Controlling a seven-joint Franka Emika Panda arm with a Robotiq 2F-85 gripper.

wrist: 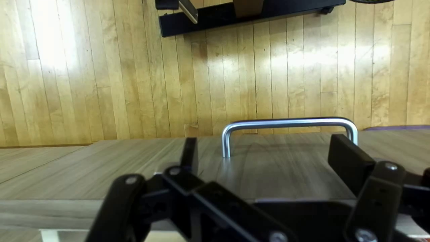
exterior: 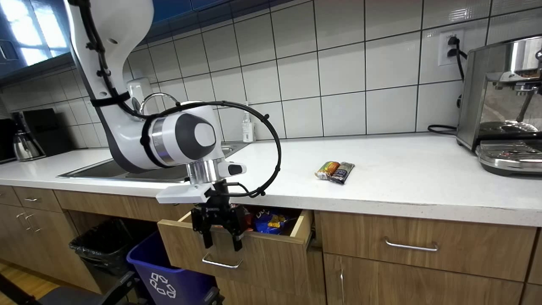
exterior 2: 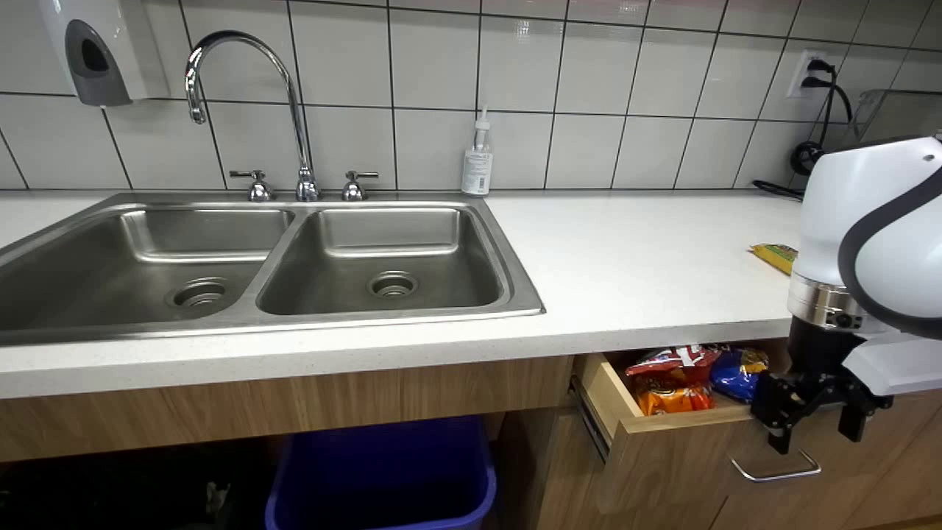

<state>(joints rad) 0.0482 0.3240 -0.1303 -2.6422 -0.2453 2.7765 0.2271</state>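
Inside the drawer (exterior: 271, 258) — near the wide-spread, empty tool (exterior: 222, 242) — lie snack bags (exterior 2: 681, 374), apparently.

one pincer (exterior: 222, 243), one open drawer (exterior: 271, 259), two basins (exterior 2: 456, 288)

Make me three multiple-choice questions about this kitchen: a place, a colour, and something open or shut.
1. Where is the small dark packet?
A in the sink
B on the floor
C on the countertop

2. What colour is the recycling bin?
A blue
B red
C green

3. The drawer nearest the jaws is:
A shut
B open
C missing

1 C: it lies there, beside an orange packet.
2 A: its walls look blue in both exterior views.
3 B: a blue bag shows inside, behind its front.
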